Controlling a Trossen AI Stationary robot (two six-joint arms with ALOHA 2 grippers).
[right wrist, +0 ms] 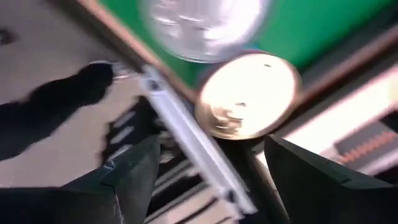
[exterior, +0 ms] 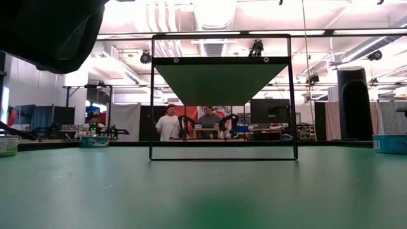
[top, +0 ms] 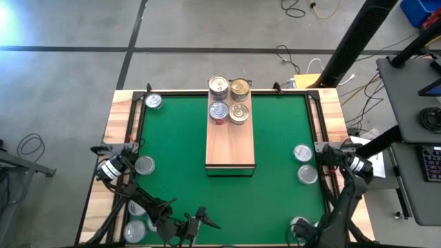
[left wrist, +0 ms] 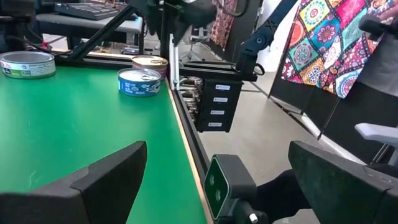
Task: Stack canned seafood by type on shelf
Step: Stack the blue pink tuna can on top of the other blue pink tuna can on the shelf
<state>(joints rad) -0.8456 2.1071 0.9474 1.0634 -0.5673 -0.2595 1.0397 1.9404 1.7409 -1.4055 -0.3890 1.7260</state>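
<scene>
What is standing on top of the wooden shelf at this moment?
Four cans stand on the shelf at its far end, in a two-by-two group: silver tops on one side, gold tops on the other. Whether other cans lie under them cannot be seen from above.

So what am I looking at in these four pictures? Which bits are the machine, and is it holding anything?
It is a robot with two dark arms at a green table. One picture looks straight down, one looks level across the tabletop, and two come from cameras on the wrists. On the wooden shelf stand four tins, two silver-topped and two gold-topped. More loose tins lie near the table's edges. The left gripper is open and empty at the near edge. The right gripper hangs over a gold-topped tin at the table's edge, without gripping it.
</scene>
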